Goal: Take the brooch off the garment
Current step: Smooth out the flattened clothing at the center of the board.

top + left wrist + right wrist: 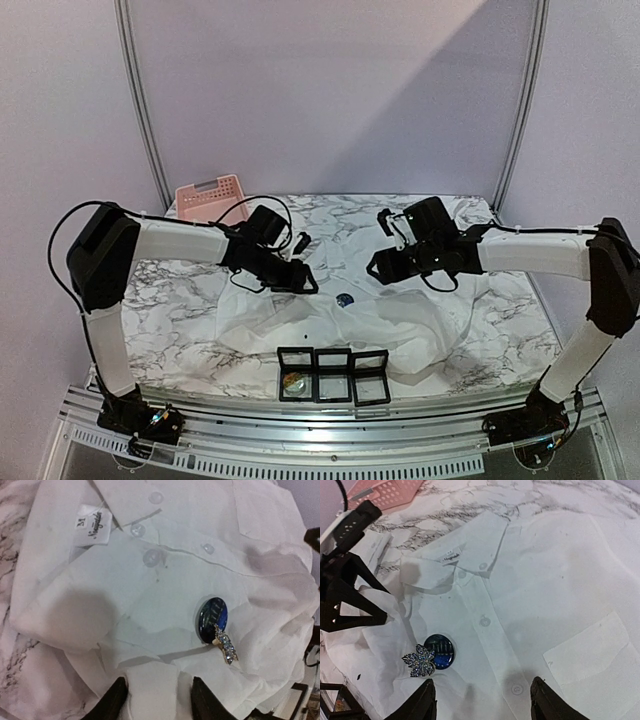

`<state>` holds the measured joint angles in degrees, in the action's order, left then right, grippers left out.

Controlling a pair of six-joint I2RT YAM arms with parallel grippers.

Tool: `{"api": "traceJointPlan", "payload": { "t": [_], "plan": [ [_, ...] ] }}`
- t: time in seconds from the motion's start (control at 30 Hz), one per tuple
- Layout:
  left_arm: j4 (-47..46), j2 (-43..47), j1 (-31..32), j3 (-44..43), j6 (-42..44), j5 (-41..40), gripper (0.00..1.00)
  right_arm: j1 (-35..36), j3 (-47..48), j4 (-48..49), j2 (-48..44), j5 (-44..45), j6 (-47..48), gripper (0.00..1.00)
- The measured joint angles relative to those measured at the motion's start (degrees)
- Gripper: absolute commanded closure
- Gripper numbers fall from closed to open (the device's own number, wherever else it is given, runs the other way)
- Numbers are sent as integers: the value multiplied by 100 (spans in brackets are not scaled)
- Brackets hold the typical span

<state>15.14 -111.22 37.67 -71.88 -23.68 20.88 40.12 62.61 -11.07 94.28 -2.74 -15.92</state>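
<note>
We are holding both arms low over the garment [400, 322], a white shirt lying spread and rumpled on the marble desk [180, 300]; the brooch [345, 298] is sitting on the shirt front, just beside the button strip and below the collar, between our two end effectors. The left end effector [157, 702] is hanging partly open over bare cloth near the brooch, gripping nothing; the right end effector [482, 702] is also gaping, empty, above the button strip. We are judging that one side is meant to pin the fabric down while the other works the brooch free. The overhead view is showing the brooch only as a dark dot, yet it alone is showing the whole row of black boxes [333, 372] at the desk's near edge; the wrist views are revealing a round blue disc with a glittering silver star at its rim; both wrist views are catching the chest pocket.
</note>
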Motion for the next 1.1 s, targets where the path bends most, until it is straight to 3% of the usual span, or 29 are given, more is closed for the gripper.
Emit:
{"api": "traceJointPlan", "payload": {
  "t": [0.2, 0.53, 0.73, 1.1],
  "plan": [
    [162, -98, -4, -9, 74, 127, 85, -9, -57, -210, 363, -111, -74, 52],
    [398, -103, -9, 55, 203, 264, 100, -7, -881, -68, 361, -503, -581, 61],
    [380, -101, -24, 81, 221, 247, 100, -7, -1082, 52, 286, -527, -852, 61],
    [286, -105, -584, -254, 219, 297, 100, -9, -841, -57, 59, -151, -879, 40]
  ]
}}
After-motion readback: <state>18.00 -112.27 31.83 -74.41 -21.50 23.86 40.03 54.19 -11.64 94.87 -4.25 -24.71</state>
